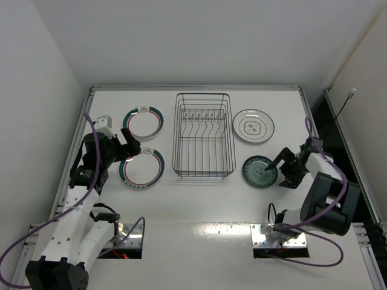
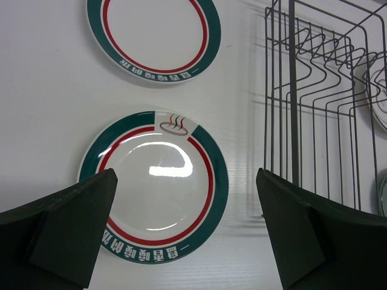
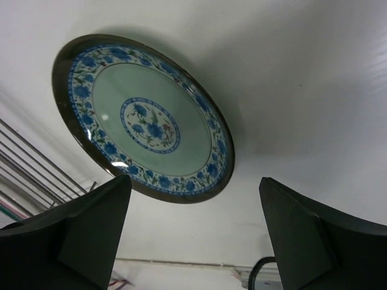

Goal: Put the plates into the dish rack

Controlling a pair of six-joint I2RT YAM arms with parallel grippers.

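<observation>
Grippers both open, empty: left gripper (image 1: pixel 134 147) over near-left banded plate (image 1: pixel 142 169), right gripper (image 1: pixel 284 169) just right of teal plate (image 1: pixel 260 171). Dish rack (image 2: pixel 293 90) btwn, nothing in it. Tip: approach low, pinch rim squarely.

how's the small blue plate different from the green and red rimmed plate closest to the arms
The blue plate is smaller than the rimmed plate. The blue plate carries blue flowers and a dark edge; the rimmed plate is white with green and red bands. The blue plate sits right of the rack, the rimmed plate left. Both are round and lie flat.
</observation>
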